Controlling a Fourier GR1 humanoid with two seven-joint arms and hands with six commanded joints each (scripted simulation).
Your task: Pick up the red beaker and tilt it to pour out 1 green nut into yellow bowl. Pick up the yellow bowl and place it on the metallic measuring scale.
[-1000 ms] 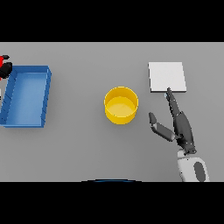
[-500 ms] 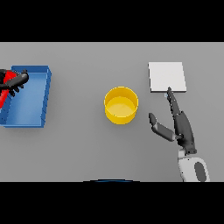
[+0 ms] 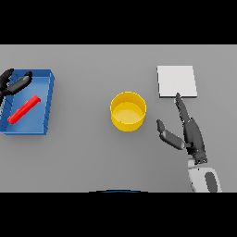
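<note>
Robot hand (image 3: 190, 132) open, fingers straight, touching nothing.

- yellow bowl (image 3: 128, 111): smooth, plastic-looking, slight sheen
- measuring scale (image 3: 176, 81), right of bowl: flat, matt pale grey
- table (image 3: 92, 152): matt grey

Right of the yellow bowl (image 3: 128, 111), the right hand (image 3: 192, 134) is dark grey with slim, tapering fingers and a separate thumb, joined to a white forearm bearing a grey oval inset. The left hand (image 3: 13, 83), far left of the bowl, is equally dark.
</note>
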